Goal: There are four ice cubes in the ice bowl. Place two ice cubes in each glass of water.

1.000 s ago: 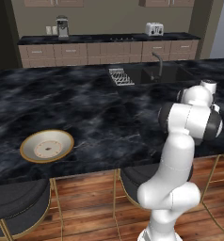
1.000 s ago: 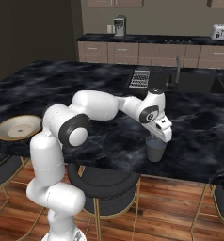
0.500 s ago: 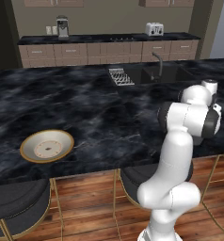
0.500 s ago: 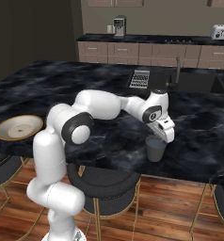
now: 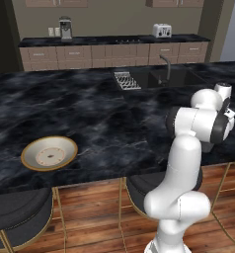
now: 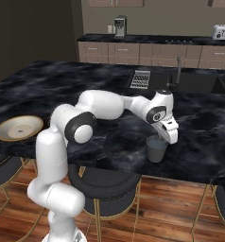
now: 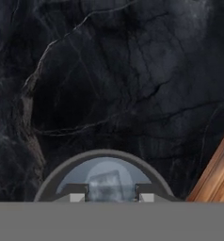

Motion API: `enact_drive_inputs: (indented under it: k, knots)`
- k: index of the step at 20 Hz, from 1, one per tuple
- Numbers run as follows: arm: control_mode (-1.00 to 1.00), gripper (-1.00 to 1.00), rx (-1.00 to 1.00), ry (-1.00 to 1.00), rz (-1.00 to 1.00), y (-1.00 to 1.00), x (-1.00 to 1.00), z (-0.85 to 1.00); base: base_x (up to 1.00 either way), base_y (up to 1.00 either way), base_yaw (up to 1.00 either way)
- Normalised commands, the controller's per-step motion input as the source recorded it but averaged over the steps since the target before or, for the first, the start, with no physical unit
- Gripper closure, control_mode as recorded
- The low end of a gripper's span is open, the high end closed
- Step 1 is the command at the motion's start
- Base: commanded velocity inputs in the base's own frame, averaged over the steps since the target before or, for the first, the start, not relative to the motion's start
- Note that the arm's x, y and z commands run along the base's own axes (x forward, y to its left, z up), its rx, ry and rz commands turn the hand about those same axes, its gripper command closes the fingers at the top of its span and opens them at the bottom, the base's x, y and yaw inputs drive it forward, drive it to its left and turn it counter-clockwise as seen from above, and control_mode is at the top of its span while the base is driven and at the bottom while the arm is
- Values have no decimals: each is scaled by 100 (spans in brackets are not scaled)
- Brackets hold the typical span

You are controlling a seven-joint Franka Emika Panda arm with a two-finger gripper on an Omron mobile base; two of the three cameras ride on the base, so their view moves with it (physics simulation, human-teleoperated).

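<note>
Counter (image 5: 90, 113): black marble island with pale veining, the largest surface. Its near edge runs above a wood floor (image 6: 171, 208) and round dark stools with gold legs (image 6: 105, 184). Wide bare stone lies between the bowl and the glass; in the hand view the counter edge cuts diagonally at lower right, with floor beyond it.

Back run: tan cabinets (image 5: 114, 52) under a dark worktop along the far wall, carrying a coffee machine (image 5: 65, 27) and a toaster (image 5: 161, 30).

Sink (image 5: 174, 76): dark basin set in the far side of the island, tap upright at its rim; a dish rack (image 5: 127, 80) lies just beside it.

Arm (image 6: 105, 106): white, reaching out low across the counter toward the near edge.

Ice bowl (image 5: 49, 153): tan-gold rim, cream inside, near the front edge, well apart from the glass. Contents too small to tell.

Glass of water (image 6: 157, 149): dark grey tumbler standing upright near the front edge, little margin toward the floor side.

Gripper (image 7: 107, 195): directly above the glass mouth, fingers narrowed on an ice cube (image 7: 106, 182), a pale see-through lump held between the tips over the water.
</note>
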Motion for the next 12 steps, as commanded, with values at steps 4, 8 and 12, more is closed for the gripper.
enact_drive_inputs:
  k: [4,8,12]
  knots:
    - [-100,100,3,0,-5,0,3,0,0,0,0]
    - [-100,-100,2,0,-6,0,9,-1,0,0,0]
    - [-100,-100,2,0,-5,0,21,0,0,0,0]
